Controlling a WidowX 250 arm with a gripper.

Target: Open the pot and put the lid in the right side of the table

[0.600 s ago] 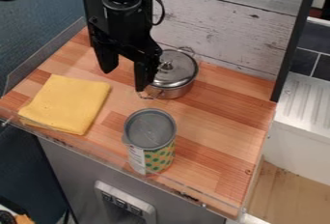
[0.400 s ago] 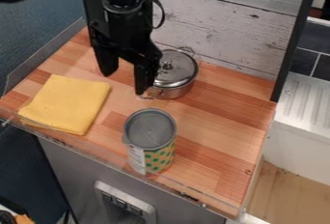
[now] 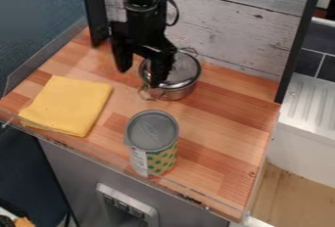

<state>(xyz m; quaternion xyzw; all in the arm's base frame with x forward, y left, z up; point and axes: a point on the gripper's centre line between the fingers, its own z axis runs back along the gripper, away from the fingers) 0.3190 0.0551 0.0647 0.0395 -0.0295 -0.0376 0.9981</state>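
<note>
Lid [image 3: 187, 68] seated on the pot [image 3: 175, 94] near the back edge of the worktop [image 3: 226, 123], gripper [image 3: 140, 75] wide open and empty around the lid's knob; opening and placement at the right side both remain.

Arm [image 3: 145, 20] down from top edge; gripper [image 3: 139, 77] tips down, jaws apart.

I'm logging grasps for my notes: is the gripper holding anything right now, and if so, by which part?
Nothing is held. The gripper has its jaws apart, and the lid sits on the pot.
</note>
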